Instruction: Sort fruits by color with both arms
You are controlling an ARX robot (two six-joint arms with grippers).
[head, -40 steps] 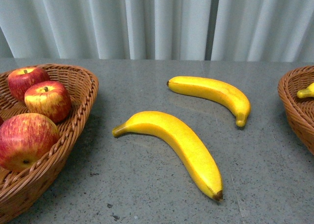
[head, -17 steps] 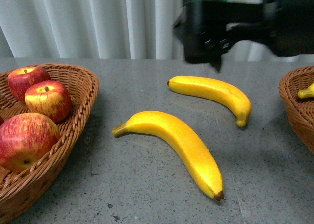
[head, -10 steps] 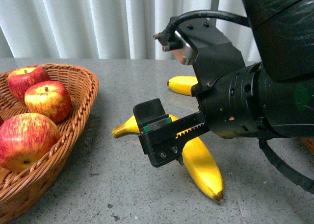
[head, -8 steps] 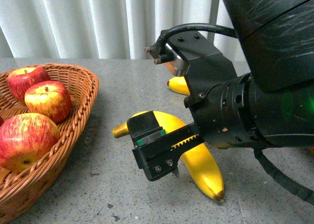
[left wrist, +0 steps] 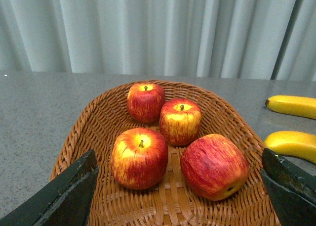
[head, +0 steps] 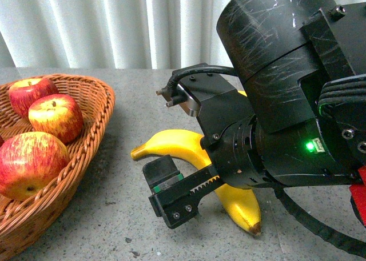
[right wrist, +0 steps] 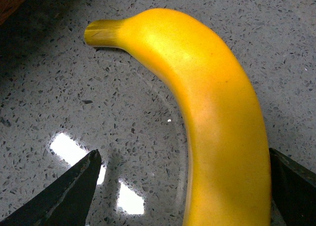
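Four red apples [head: 31,161] lie in a wicker basket [head: 97,109] on the left. The left wrist view shows several apples [left wrist: 139,157] in that basket [left wrist: 79,132], with my left gripper [left wrist: 178,196] open above them and holding nothing. A yellow banana [head: 171,144] lies on the grey table. My right gripper [head: 183,184] is open and straddles the banana's middle. In the right wrist view the banana [right wrist: 217,117] lies between the spread fingers [right wrist: 69,194], close to one of them. A second banana [left wrist: 294,106] lies farther back and is mostly hidden by my right arm in the front view.
My bulky black right arm [head: 286,101] fills the right half of the front view and hides whatever is behind it. A pale curtain [head: 114,27] hangs behind the table. Bare speckled tabletop [head: 114,215] shows between the basket and the banana.
My right arm came in from the upper right and lowered over the near banana, with the open gripper sliding down and to the left. The bananas and apples have not moved.
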